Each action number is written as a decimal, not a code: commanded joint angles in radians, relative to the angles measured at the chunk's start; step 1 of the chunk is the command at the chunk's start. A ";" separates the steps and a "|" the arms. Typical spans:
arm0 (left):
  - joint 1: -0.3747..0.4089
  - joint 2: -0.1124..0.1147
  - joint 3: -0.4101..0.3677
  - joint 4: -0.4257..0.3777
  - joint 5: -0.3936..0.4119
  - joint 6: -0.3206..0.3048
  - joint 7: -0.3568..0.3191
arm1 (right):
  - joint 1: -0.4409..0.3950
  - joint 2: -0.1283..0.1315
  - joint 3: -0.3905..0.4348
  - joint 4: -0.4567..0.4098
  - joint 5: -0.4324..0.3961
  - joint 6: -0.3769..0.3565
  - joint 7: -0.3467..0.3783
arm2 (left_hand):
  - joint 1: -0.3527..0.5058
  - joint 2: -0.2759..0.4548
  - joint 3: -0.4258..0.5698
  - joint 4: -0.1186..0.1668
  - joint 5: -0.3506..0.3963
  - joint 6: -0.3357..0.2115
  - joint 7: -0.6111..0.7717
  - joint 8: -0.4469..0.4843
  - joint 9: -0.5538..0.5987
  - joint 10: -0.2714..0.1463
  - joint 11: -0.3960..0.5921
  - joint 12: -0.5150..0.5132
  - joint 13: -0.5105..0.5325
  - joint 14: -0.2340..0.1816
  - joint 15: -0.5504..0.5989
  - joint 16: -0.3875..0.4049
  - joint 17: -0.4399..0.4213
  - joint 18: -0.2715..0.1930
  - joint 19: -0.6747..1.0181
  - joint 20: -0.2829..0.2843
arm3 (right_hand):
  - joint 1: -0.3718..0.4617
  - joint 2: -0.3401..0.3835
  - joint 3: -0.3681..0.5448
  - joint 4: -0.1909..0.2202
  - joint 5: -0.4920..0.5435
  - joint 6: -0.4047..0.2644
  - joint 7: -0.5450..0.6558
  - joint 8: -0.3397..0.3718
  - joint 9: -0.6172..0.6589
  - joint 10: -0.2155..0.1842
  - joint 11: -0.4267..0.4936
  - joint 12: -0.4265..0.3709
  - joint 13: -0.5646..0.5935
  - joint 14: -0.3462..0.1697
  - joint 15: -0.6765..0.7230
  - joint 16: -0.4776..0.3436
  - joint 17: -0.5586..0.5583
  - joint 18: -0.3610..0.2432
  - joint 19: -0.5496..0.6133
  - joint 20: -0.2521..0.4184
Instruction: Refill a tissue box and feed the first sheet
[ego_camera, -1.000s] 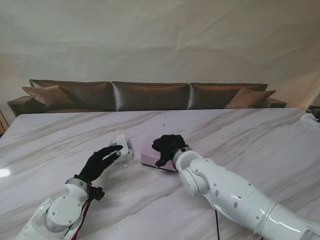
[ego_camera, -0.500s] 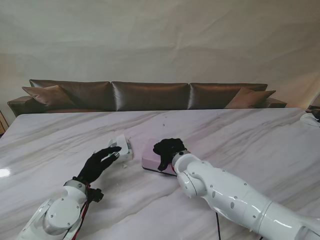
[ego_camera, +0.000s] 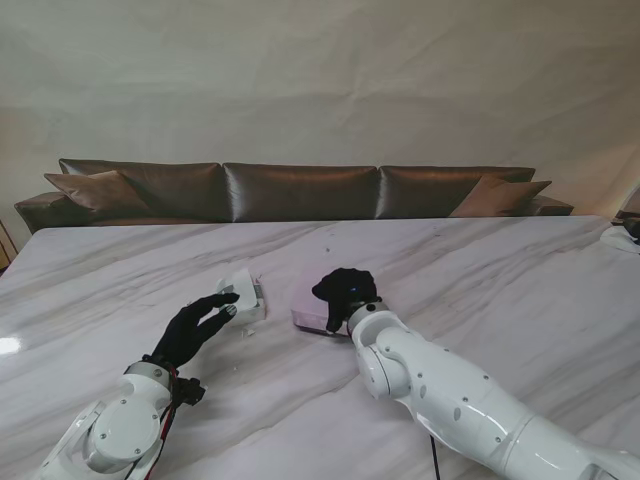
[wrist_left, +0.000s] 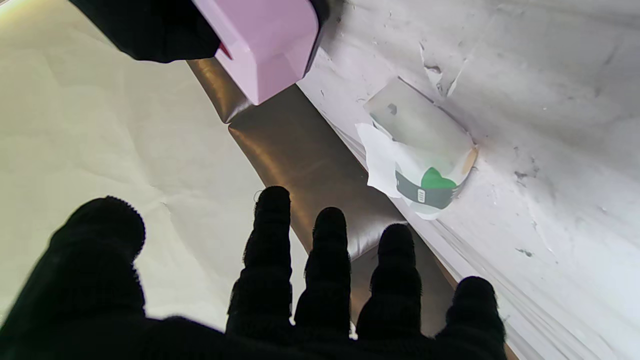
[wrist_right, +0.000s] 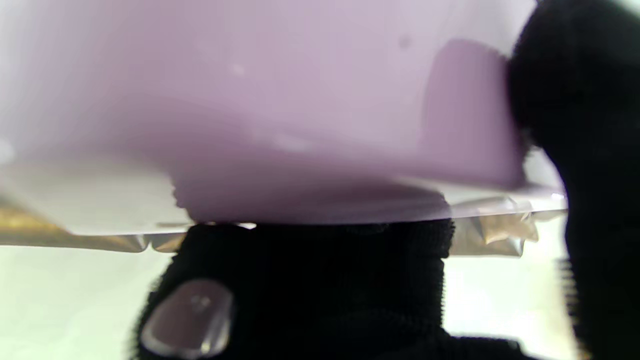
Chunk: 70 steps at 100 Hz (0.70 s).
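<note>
On the white marble-veined worktop (ego_camera: 480, 260), the black-gloved left hand (ego_camera: 195, 328) hovers with its fingers (wrist_left: 325, 260) spread apart and holding nothing, its tips just beside the small white plastic-wrapped tissue pack with a green and black label (ego_camera: 244, 294). The pack lies flat on the worktop, its wrapper apparently torn open, though the wrist view is not sharp enough to be sure. To its right, the black-gloved right hand (ego_camera: 343, 292) grips the pale pink, rounded-corner plastic tissue box (ego_camera: 312, 298), tilted with one edge raised off the worktop.
</note>
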 joint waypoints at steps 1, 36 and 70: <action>0.001 -0.004 0.003 -0.012 0.011 -0.003 -0.009 | -0.021 0.007 0.027 -0.050 0.019 -0.001 0.005 | 0.004 -0.031 -0.015 -0.027 -0.017 0.018 0.015 0.018 -0.007 -0.009 0.021 0.011 0.010 -0.004 0.014 0.016 -0.020 0.024 0.639 0.024 | 0.125 0.019 0.227 0.119 0.123 -0.154 0.113 0.062 0.163 -0.010 0.159 0.094 0.121 0.020 0.400 0.104 0.021 -0.219 0.221 0.036; -0.075 -0.005 0.059 0.024 0.019 -0.048 -0.005 | -0.196 0.009 0.273 -0.275 0.202 -0.014 0.022 | 0.025 -0.080 -0.007 -0.023 -0.081 0.075 -0.008 0.008 -0.026 -0.007 0.021 0.012 0.017 -0.006 0.025 0.014 -0.018 0.027 0.737 0.031 | 0.208 -0.074 0.229 0.400 0.230 -0.053 0.140 0.162 0.229 0.054 0.238 0.157 0.119 0.034 0.503 0.179 0.026 -0.147 0.286 0.078; -0.185 -0.003 0.150 0.067 0.039 -0.094 -0.024 | -0.339 0.001 0.450 -0.449 0.484 -0.055 0.061 | 0.019 -0.143 0.006 -0.015 -0.166 0.158 -0.135 -0.064 -0.166 0.024 -0.014 -0.010 -0.041 -0.010 0.006 -0.008 -0.026 0.007 0.726 -0.005 | 0.258 -0.127 0.229 0.607 0.278 0.007 0.169 0.139 0.230 0.110 0.326 0.110 0.118 0.058 0.536 0.196 0.027 -0.085 0.303 0.108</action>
